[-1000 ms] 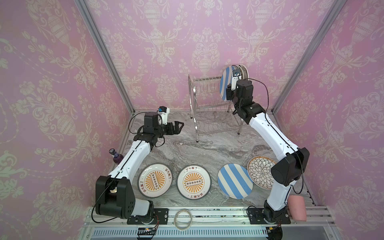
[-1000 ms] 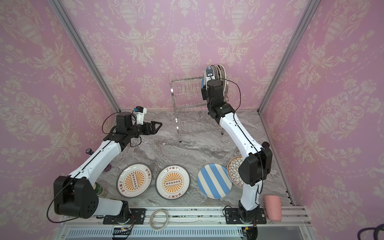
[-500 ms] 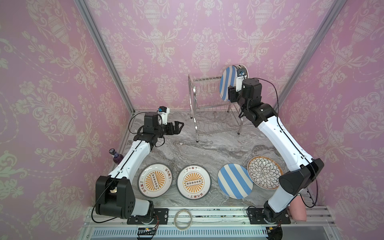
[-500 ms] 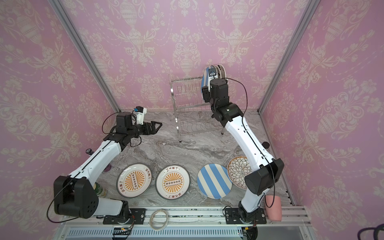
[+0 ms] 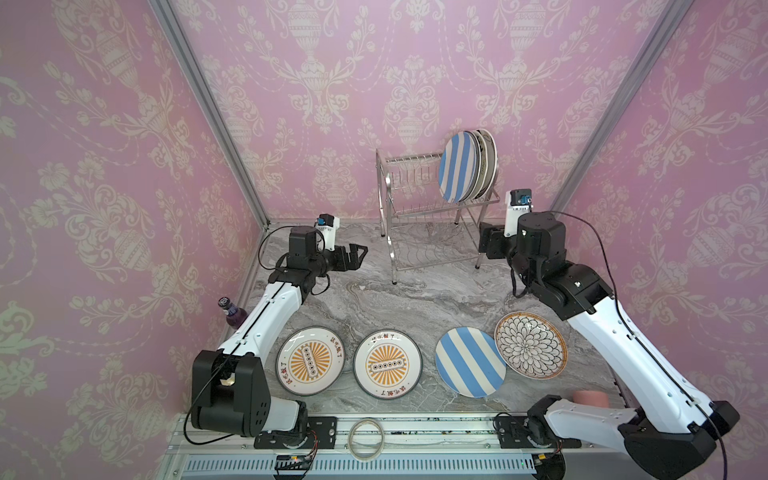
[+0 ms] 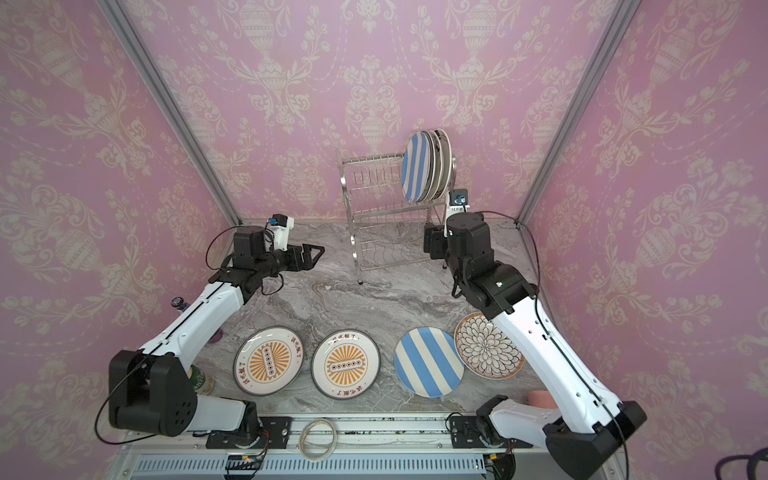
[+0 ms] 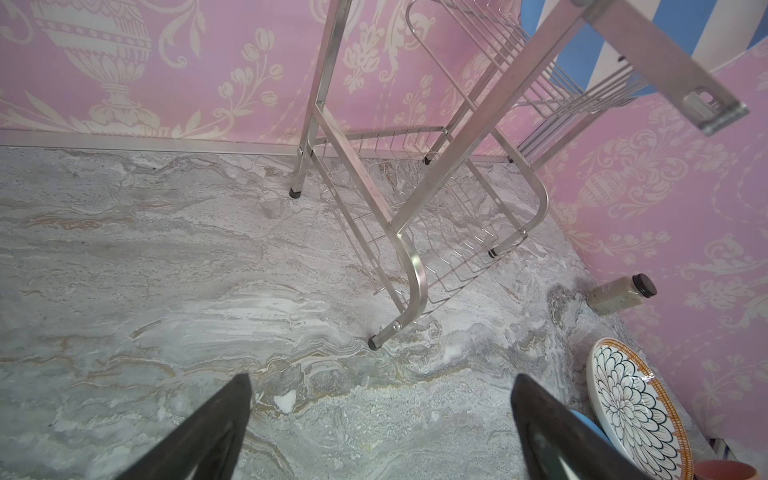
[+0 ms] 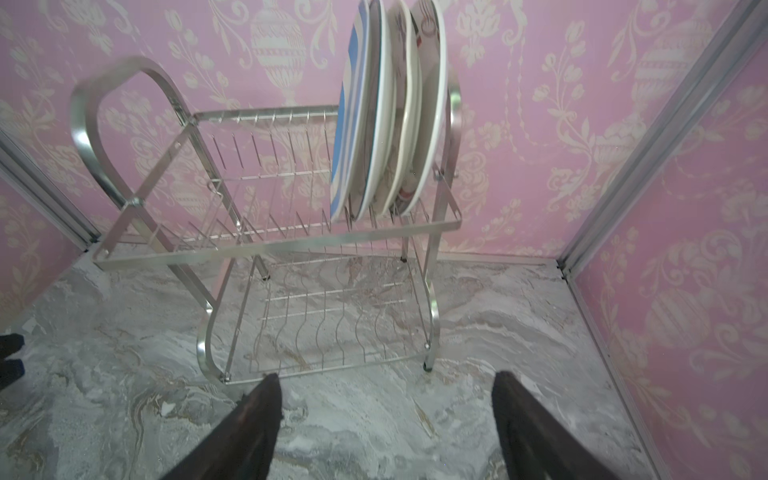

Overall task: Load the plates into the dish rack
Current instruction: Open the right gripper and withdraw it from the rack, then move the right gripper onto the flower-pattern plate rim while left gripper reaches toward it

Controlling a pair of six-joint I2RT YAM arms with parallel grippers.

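Right claw [image 8: 386,382] first: fingers wide apart, nothing between them, hanging high over the bench [image 5: 415,291] just in front of the dish rack [image 8: 266,245]. The left claw [image 7: 381,380] is also spread and empty, hovering off the rack's other end.

Up on the top tier, four plates stand on edge at the right end, and the blue-striped racked plate [image 5: 457,166] faces the open slots. Four more lie flat along the near edge in a top view: two sunburst plates [image 5: 311,360] [image 5: 387,365], a striped plate [image 5: 470,361] and a petal plate [image 5: 530,345].

I'd say the step now is fetching the next one, and the petal plate sits handiest to the right arm. In the left wrist view its rim seems to ride up on the striped plate. If so, that lifted lip is the place to pinch, one finger under and one over.

After that, turn it upright, bring it in edge-on to the slot beside the striped one, and lower it straight down. A sideways nudge could topple the row.
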